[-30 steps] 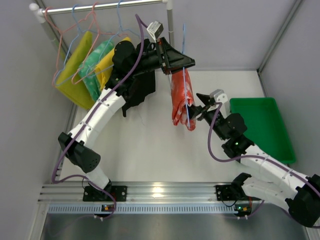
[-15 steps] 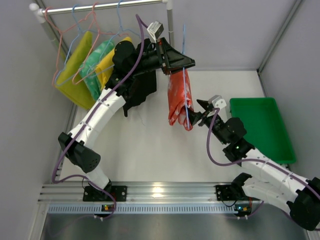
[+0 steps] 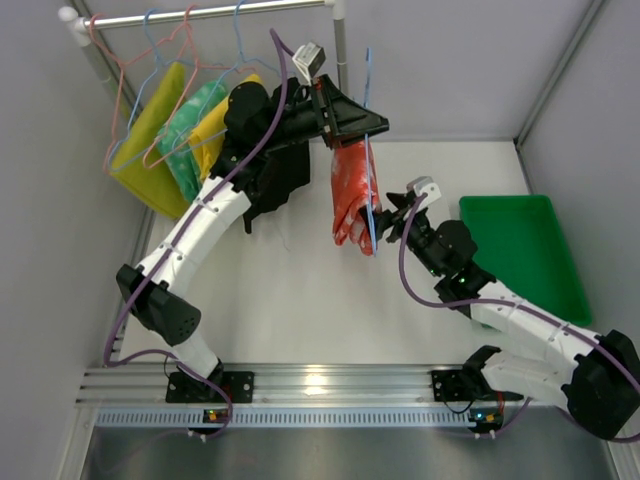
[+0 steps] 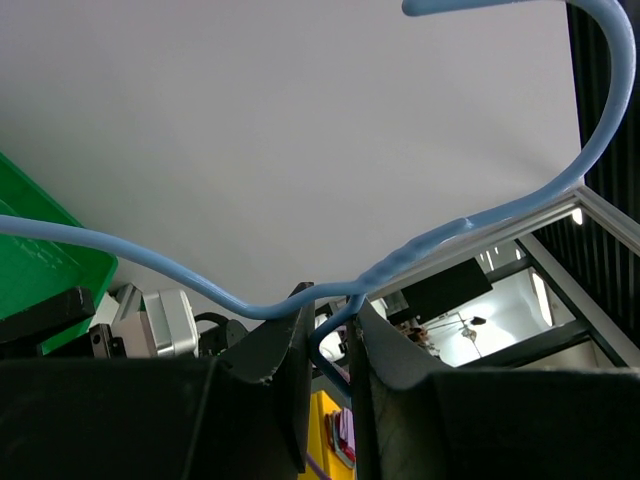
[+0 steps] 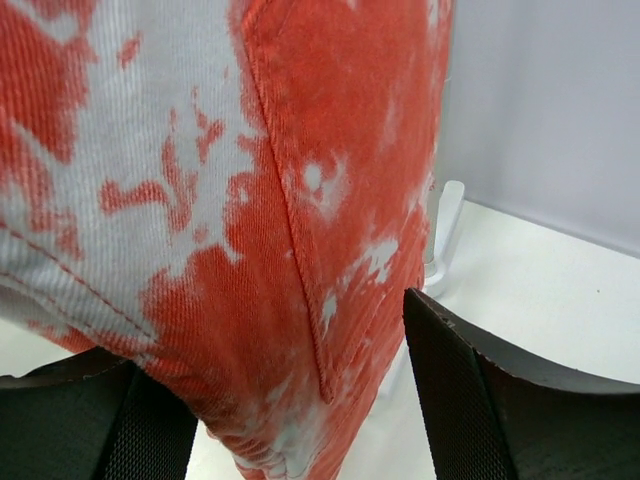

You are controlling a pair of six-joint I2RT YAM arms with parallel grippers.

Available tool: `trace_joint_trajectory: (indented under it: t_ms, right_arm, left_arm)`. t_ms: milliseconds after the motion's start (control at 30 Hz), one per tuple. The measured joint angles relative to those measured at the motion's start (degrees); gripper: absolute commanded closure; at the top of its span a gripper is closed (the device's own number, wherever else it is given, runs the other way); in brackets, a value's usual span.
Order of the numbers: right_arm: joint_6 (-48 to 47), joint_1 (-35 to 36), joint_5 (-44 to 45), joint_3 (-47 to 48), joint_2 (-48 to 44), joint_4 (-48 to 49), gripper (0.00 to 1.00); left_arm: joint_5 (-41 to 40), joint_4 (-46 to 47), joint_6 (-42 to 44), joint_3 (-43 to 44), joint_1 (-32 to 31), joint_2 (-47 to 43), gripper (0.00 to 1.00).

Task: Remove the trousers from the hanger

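The white table (image 3: 300,300) takes up most of the top view. At its far left corner stands a white clothes rail (image 3: 200,14). On the rail, pink and blue wire hangers carry two yellow pairs of trousers (image 3: 150,140) and a green white-patterned pair (image 3: 190,135) between them. These hang close behind the left arm. A green tray (image 3: 520,255) sits at the table's right edge, just beside the right arm.

A mass of black trousers (image 3: 285,180) hangs against the left arm's forearm; what holds it cannot be told. The red-orange trousers (image 3: 350,195), blotched with white, hang folded over a blue wire hanger (image 3: 368,90) above the middle of the table, clear of the rail.

The left gripper (image 4: 330,310) is raised. Its fingers are pinched almost together on the twisted neck of the hanger, below the hook.

The right gripper (image 5: 300,400) is up against the lower end of the red-orange trousers. Its jaws stand wide, one finger (image 5: 470,400) on each side of the cloth, and are not closed on it. In the right wrist view the cloth fills the picture and blocks most of what lies beyond, except a white post (image 5: 445,230) and bare table.
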Motion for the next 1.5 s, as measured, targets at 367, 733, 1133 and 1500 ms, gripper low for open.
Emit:
trace_joint_trajectory:
  t_ms: [367,733,1133,1500]
  right_arm:
    - [2.7,0.0,3.3,3.1,0.9,-0.8,0.73]
    - [2.6,-3.8,3.8,6.4,-1.3,-8.3,1.0]
    - [7.6,-4.2,3.5,17.4,-11.6,-26.3,1.0]
    - [14.8,-4.3,6.2,30.2,-16.2,-35.6,1.0]
  left_arm:
    - [-1.2,1.1,-0.4,-2.9,0.0,0.0,1.0]
    - [-1.3,3.2,1.5,-9.4,-0.1,-2.7,1.0]
    - [-0.5,0.1,14.0,-19.1,-0.6,-6.6,1.0]
    - [-2.8,-5.6,22.4,-22.7,-1.0,-6.5,1.0]
